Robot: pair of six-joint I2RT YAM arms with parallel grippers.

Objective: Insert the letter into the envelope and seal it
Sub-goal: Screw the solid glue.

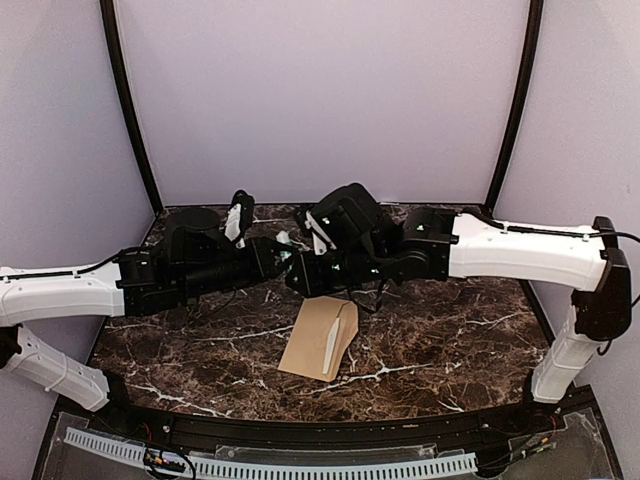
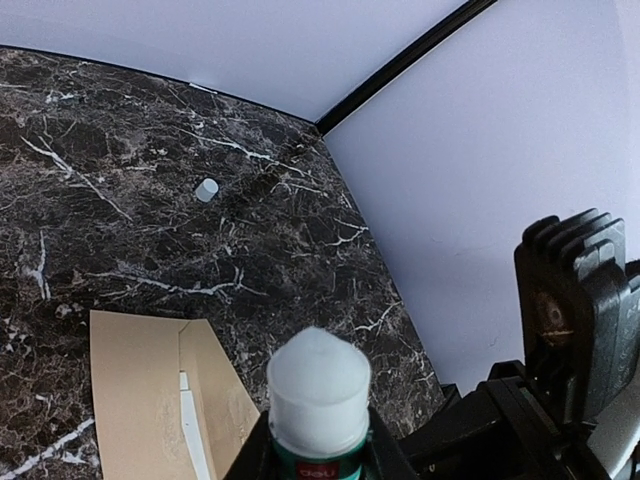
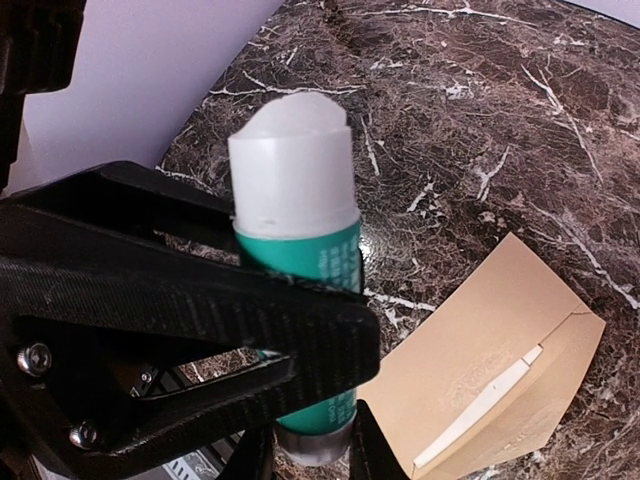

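The kraft-brown envelope (image 1: 318, 338) lies flat on the marble table in front of both arms, its flap (image 3: 560, 400) open. A thin pale strip (image 3: 480, 410) shows along its mouth. The letter is hidden. Above the table's middle, a green glue stick (image 3: 300, 250) with its white glue tip (image 2: 318, 375) bare is held by both grippers. My left gripper (image 2: 320, 455) is shut around its body. My right gripper (image 3: 308, 455) is shut on its grey base, just below the left fingers (image 3: 200, 300). From above the two grippers (image 1: 292, 262) meet tip to tip.
A small white cap (image 2: 206, 189) lies on the marble (image 1: 450, 330) near the back corner. Pale walls with black corner posts (image 1: 130, 110) close in the back and sides of the table. The right arm (image 1: 520, 250) reaches in from the right.
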